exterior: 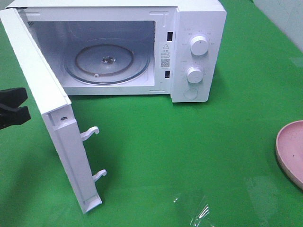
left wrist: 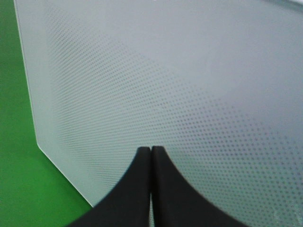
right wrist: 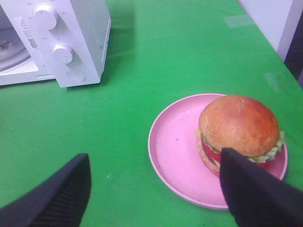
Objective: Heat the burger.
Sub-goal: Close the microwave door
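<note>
Right wrist view: right hand spread wide near burger, poised for pickup; left hand pinched shut beside microwave door, apparently pushing it closed.

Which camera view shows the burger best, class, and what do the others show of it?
The right wrist view: the burger sits whole on the pink plate. The exterior high view catches only the plate's edge, no burger. The left wrist view shows only the microwave door.

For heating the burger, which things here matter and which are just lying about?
Matter: round golden-brown-bun burger; pink round plate under it; white microwave, door open; open right gripper; shut left gripper.
Lying about: crumpled clear plastic film.
</note>
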Controlling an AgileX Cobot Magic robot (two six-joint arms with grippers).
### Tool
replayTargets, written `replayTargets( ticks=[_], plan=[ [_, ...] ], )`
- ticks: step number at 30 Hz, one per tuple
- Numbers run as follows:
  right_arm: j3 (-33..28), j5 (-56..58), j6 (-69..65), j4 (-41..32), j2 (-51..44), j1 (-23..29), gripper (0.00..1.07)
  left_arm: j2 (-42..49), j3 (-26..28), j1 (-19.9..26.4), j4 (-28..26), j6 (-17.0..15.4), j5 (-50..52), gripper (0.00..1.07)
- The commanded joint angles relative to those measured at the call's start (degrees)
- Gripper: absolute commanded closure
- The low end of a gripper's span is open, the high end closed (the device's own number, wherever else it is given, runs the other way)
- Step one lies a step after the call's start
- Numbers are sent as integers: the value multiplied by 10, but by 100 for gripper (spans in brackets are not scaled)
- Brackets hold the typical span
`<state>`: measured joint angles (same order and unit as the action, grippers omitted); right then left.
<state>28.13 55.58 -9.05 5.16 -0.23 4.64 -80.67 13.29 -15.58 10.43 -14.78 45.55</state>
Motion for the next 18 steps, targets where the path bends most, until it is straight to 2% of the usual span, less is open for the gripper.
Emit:
replayTargets(
  ticks=[1,4,6,7,8,9,11,16,18],
  plan=[
    [-1,-4,9,1,-15,-3,34,-17,10,-46,-61,25,14,107],
    [-1,-4,9,1,-15,-3,34,-33,18,-72,-83,39,25,107],
    [-1,-4,9,1,-15,-3,34,-61,44,-122,-123,65,25,107],
    [-1,-4,9,1,-15,-3,34,-61,44,-122,-123,65,25,107],
    [-1,-4,9,1,-15,-3,34,-78,58,-146,-152,78,25,107],
    [-1,-4,9,1,-15,-3,34,-78,58,-146,-152,78,25,107],
    [-1,-4,9,1,-15,-3,34,-99,77,-176,-193,93,25,107],
    [-1,-4,9,1,-15,-3,34,-117,100,-203,-218,94,25,107],
    [-1,-4,9,1,-15,-3,34,-142,135,-227,-239,96,22,107]
  ],
)
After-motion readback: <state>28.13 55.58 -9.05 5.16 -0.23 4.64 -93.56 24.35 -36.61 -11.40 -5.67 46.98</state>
